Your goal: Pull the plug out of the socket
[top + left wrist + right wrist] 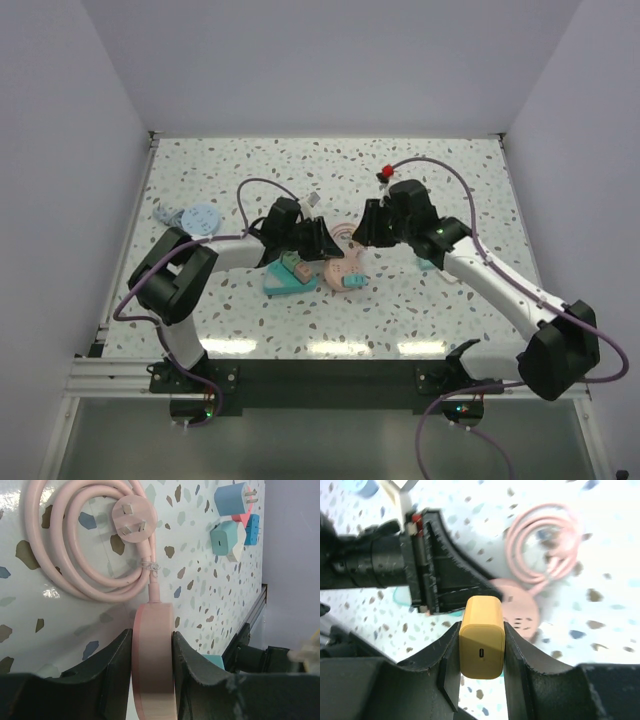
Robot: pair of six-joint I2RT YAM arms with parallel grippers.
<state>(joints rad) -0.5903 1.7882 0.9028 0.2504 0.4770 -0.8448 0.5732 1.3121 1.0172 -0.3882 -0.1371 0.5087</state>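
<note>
At the middle of the speckled counter [450,180], the left hand [151,645] was clamped tight on the rim of the round pink socket [152,680], its coiled cord [32,530] lying beyond. The right hand [481,630] gripped the yellow plug [481,642] by its sides well above the socket; its pins were not seated.

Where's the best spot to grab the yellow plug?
Grab the yellow plug by its two flat sides, coming from the end with the little port. It is boxy, so the right gripper clamps squarely there, while the left gripper holds the pink socket.
</note>
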